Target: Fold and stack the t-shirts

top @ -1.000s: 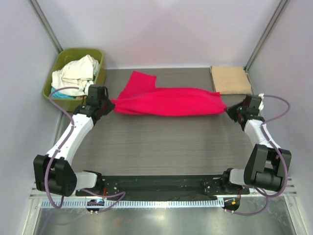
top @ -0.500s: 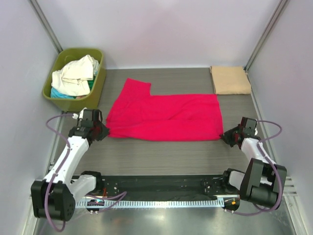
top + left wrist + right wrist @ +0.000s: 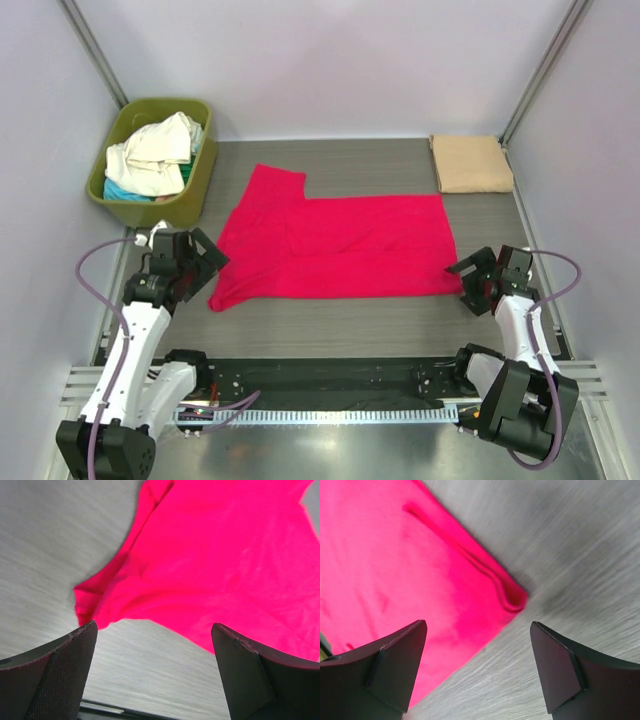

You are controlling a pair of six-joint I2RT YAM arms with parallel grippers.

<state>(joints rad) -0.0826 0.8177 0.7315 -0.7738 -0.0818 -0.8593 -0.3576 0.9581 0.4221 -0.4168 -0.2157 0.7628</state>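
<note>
A crimson-red t-shirt [image 3: 330,245] lies spread flat across the middle of the table, one sleeve pointing to the far left. My left gripper [image 3: 212,258] hovers open just off the shirt's near left corner [image 3: 87,597], with nothing between its jaws [image 3: 154,627]. My right gripper [image 3: 462,282] is open beside the near right corner [image 3: 515,597], also holding nothing [image 3: 477,624]. A tan-beige t-shirt [image 3: 472,163] lies folded at the far right corner. Cream-white [image 3: 155,150] and teal [image 3: 125,190] t-shirts are heaped in the tub.
The olive-green tub [image 3: 190,190] stands at the far left corner, close to the red sleeve. White walls enclose the table on three sides, with metal posts [image 3: 95,50] in the back corners. A black rail [image 3: 320,375] carries the arm bases along the near edge.
Both grippers dragged the red shirt toward the near edge, laid it flat, then opened and let go of its corners. Both arms pulled back slightly.
</note>
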